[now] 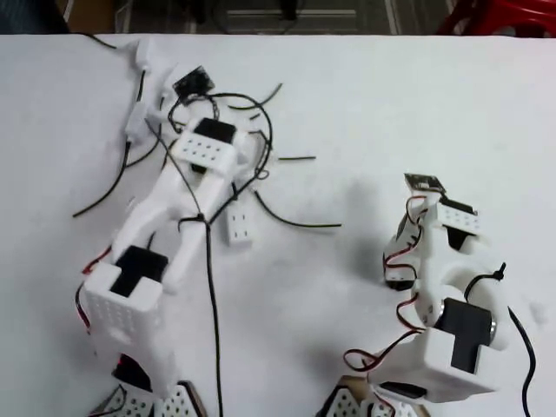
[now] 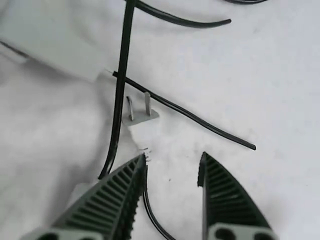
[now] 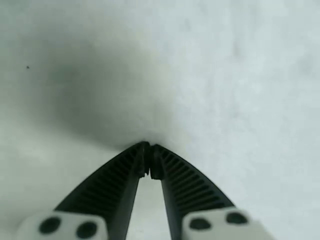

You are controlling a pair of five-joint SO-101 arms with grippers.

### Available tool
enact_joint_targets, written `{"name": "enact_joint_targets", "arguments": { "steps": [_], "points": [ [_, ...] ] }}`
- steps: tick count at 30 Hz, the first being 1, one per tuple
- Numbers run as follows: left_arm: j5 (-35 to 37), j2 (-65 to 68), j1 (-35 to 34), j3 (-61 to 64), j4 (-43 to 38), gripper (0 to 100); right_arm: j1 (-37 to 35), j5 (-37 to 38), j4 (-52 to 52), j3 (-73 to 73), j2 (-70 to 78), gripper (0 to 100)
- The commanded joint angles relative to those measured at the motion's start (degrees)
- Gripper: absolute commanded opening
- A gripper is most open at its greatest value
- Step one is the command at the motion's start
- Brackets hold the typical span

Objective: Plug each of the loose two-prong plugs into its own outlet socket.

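- Broadly, the table (image 1: 391, 104) was the widest thing we saw, bare white on the right and strewn with black cords (image 1: 317, 226) toward the far left, where the work lay.
- The left arm (image 1: 165, 204) stretched to the far left over that tangle, we judged so that its claw could get at a loose plug. The right arm (image 1: 443, 287) sat folded at the near right, well apart from the cords, apparently parked out of the way.
- A white outlet socket (image 1: 241, 224) lay just right of the left arm, among the cords. The high view gave us that layout, but we could not pick out the plug there.
- The left gripper (image 2: 172, 157) was parted wide with nothing between its fingers, poised just near of the plug; its own wrist view showed us this.
- The right gripper (image 3: 149, 150) was closed tip to tip on nothing, over bare table.
- The two-prong plug (image 2: 141, 121) lay flat and unplugged, with its prongs pointing away from the claw and a black cord crossing just beyond them.
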Motion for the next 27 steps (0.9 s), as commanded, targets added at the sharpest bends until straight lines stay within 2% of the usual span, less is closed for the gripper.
{"name": "enact_joint_targets", "arguments": {
  "steps": [1,5,11,24,27],
  "points": [
    [0.44,1.54,-0.75,-3.60,0.70,18,0.31,-0.35,-2.07,-0.26,-0.31,2.1],
    [0.44,7.25,-1.98,-7.74,2.20,18,0.31,-0.35,-2.07,-0.26,-0.31,2.1],
    [1.14,15.96,-2.24,-21.63,12.04,18,0.31,-0.35,-2.07,-0.26,-0.31,2.1],
    [2.29,37.49,-5.05,-49.23,24.62,18,0.31,-0.35,-2.07,-0.26,-0.31,2.1],
    [2.20,40.84,-5.14,-55.91,28.04,13,0.31,-0.35,-2.07,-0.26,-0.31,2.1]
  ]
}}
